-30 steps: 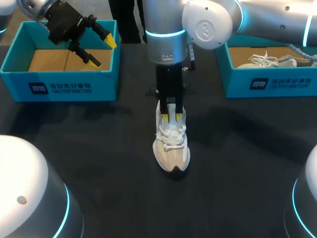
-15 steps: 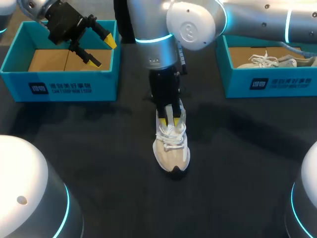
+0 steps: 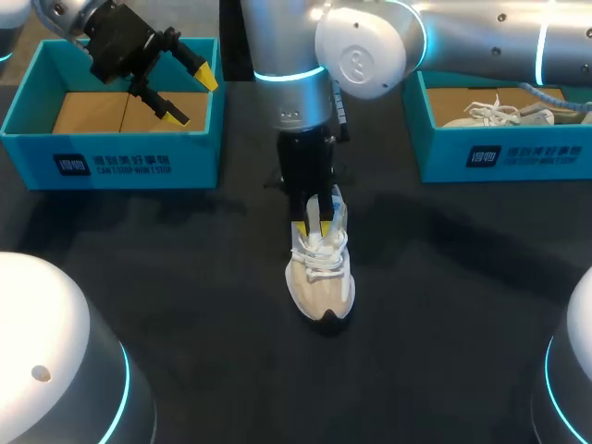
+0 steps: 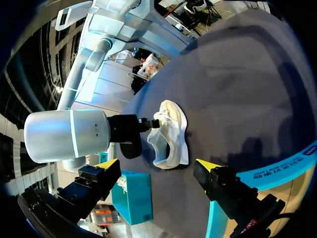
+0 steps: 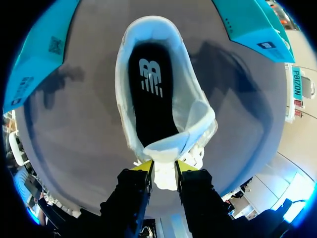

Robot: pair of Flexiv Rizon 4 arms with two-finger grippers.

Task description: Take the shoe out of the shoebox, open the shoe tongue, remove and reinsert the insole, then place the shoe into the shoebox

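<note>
A cream sneaker (image 3: 321, 273) stands on the dark table at the middle, toe toward the near edge. My right gripper (image 3: 314, 220) comes down from above its heel end and is shut on the shoe tongue (image 5: 166, 144), which is pulled up and back. The shoe's mouth gapes, showing the black insole (image 5: 150, 94) lying inside. In the left wrist view the sneaker (image 4: 171, 134) sits ahead with my right gripper (image 4: 146, 123) at it. My left gripper (image 3: 190, 95) hangs open and empty over the left teal shoebox (image 3: 111, 165).
The left shoebox holds only brown cardboard. A second teal shoebox (image 3: 518, 153) at the back right holds another pale sneaker (image 3: 504, 113). My right arm's large wrist joint (image 3: 365, 51) hangs over the table's back middle.
My right arm has shifted left and its gripper has tipped, drawing the tongue slightly down and left. The sneaker's sole and my left arm have stayed put.
</note>
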